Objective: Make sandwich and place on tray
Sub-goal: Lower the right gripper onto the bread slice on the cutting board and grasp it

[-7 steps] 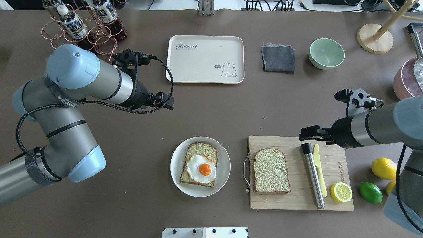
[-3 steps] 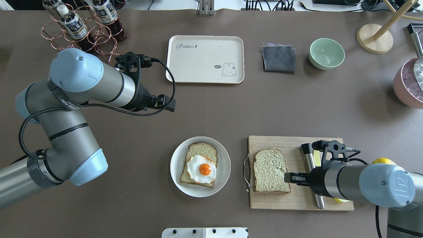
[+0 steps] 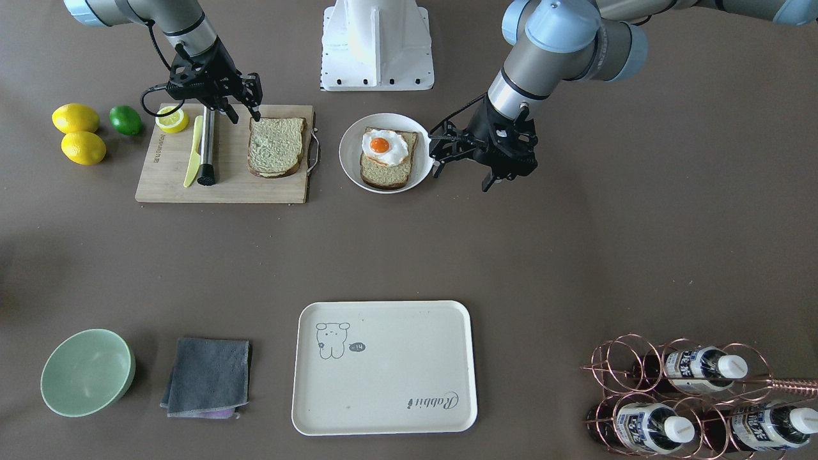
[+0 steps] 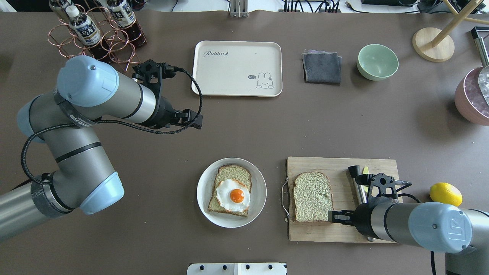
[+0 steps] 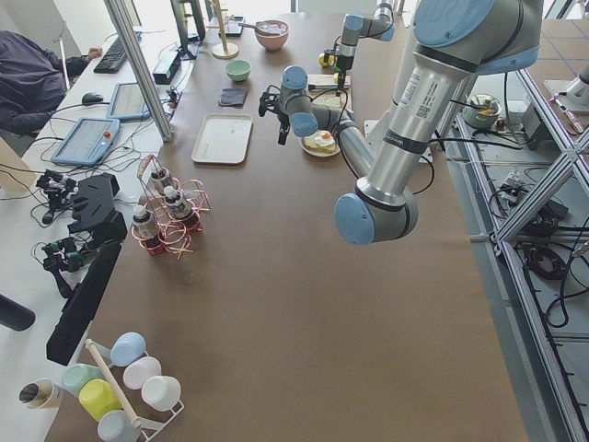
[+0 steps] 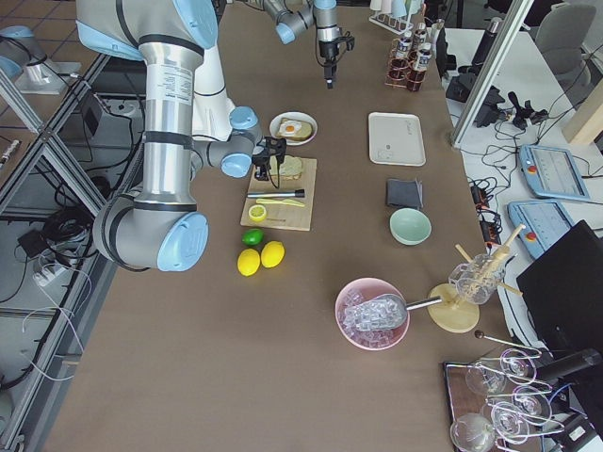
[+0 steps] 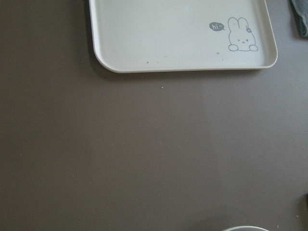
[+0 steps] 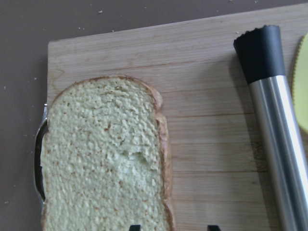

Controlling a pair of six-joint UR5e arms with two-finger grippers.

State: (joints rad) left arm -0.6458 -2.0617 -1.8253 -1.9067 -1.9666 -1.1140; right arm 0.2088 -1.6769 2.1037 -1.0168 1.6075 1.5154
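Note:
One bread slice (image 4: 312, 196) lies flat on the bamboo cutting board (image 4: 317, 164). My right gripper (image 4: 334, 217) is open at the slice's near right corner. In the right wrist view its fingertips (image 8: 135, 226) straddle the crust edge of the slice (image 8: 103, 159). The second slice (image 4: 233, 173) lies on the round white plate (image 4: 206, 179) with the fried egg (image 4: 233, 194) on top. My left gripper (image 4: 194, 120) is open and empty, in the air beyond the plate and left of it. The cream tray (image 4: 237, 68) is at the table's far middle and holds nothing.
A steel rod (image 4: 355, 183), a yellow knife (image 3: 192, 153) and a lemon half (image 3: 171, 118) lie on the board right of the bread. Lemons (image 3: 75, 118) and a lime (image 3: 125, 119) lie beside it. A grey cloth (image 4: 322, 67), green bowl (image 4: 377, 62) and bottle rack (image 4: 95, 30) stand at the back.
My right gripper has swung from over the board's far right edge down to the bread slice's near right corner. The left arm has shifted only slightly.

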